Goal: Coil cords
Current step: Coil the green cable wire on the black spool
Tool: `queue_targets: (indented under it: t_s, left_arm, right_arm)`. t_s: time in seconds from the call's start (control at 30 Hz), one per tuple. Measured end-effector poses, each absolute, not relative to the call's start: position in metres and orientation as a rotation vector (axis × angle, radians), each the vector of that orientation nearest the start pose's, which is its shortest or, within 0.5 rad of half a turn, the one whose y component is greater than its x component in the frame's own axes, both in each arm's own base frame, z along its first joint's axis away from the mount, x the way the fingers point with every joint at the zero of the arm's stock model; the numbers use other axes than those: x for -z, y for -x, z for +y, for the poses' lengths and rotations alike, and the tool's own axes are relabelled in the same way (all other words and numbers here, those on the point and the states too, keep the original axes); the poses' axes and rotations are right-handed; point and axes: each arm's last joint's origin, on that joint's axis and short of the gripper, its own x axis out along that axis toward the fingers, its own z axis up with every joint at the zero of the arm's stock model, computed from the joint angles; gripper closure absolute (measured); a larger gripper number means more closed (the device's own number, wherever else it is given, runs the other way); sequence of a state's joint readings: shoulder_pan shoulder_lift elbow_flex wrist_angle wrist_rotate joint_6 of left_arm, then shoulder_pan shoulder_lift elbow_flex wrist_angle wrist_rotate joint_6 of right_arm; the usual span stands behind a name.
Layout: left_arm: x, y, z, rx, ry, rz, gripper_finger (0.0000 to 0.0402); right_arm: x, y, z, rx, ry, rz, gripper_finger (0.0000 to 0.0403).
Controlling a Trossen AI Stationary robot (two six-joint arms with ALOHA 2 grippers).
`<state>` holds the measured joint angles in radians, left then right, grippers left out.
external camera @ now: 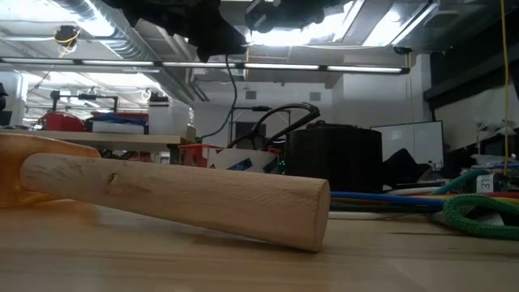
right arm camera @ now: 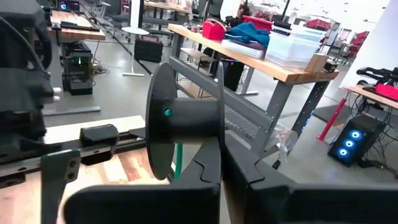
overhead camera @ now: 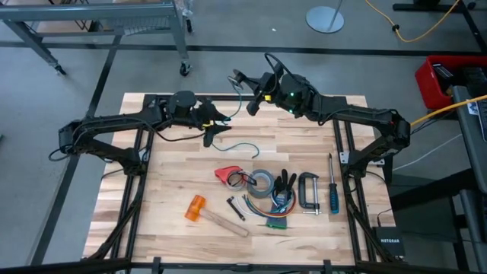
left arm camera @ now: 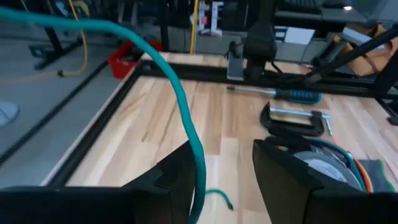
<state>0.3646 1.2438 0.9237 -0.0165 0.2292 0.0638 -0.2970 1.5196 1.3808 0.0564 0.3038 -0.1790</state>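
A thin teal-green cord (overhead camera: 237, 146) runs from a black spool (overhead camera: 245, 79) down past my left gripper (overhead camera: 216, 128) onto the table, where its free end (left arm camera: 221, 198) lies on the wood. My right gripper (overhead camera: 257, 93) is shut on the spool (right arm camera: 180, 118) above the table's far edge. A little cord (right arm camera: 178, 158) shows under the spool's hub. My left gripper (left arm camera: 222, 180) is open just left of the right gripper. The cord (left arm camera: 180, 93) passes between its fingers. My left gripper is open around the cord. The cord (left arm camera: 198, 168) runs down through the gap and lies along the inner side of one finger (left arm camera: 177, 177), unpinched. Past the fingers it hangs slack to the table. My right gripper pinches one flange of the spool at its rim (right arm camera: 221, 146) between its two fingers. The spool is lifted clear of the table, its axis about level.
On the near half of the table lie a hammer with an orange head (overhead camera: 199, 208), a red tool (overhead camera: 227, 174), a tape roll (overhead camera: 262, 183), a clamp (overhead camera: 308, 190), a blue screwdriver (overhead camera: 332, 190) and a bundle of coloured wires (overhead camera: 275, 219). The hammer handle (external camera: 178, 195) fills the low view.
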Motion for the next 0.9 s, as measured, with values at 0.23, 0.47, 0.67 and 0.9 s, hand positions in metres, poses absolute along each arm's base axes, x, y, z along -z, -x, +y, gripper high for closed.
queue_targets:
  t_s: [0.23,0.47,0.67,0.9]
  left_arm:
    - [-0.3065,-0.2642,0.0908,-0.153,-0.018,0.278,0.0247]
    - [-0.3093,-0.2648,0.0916,-0.188,-0.024,0.251,0.0247]
    - [-0.3087,-0.2645,0.0923,-0.215,-0.026,0.259,0.0247]
    - [-0.3085,-0.2637,0.0949,-0.303,-0.078,0.275,0.0247]
  right_arm:
    - [-0.3857,-0.3342,-0.1131,0.576,0.19,0.131,0.0402]
    - [-0.3856,-0.3353,-0.111,0.516,0.189,0.125,0.0402]
    - [-0.3856,-0.3353,-0.111,0.516,0.189,0.126,0.0402]
    - [-0.3856,-0.3359,-0.11,0.478,0.175,0.118,0.0402]
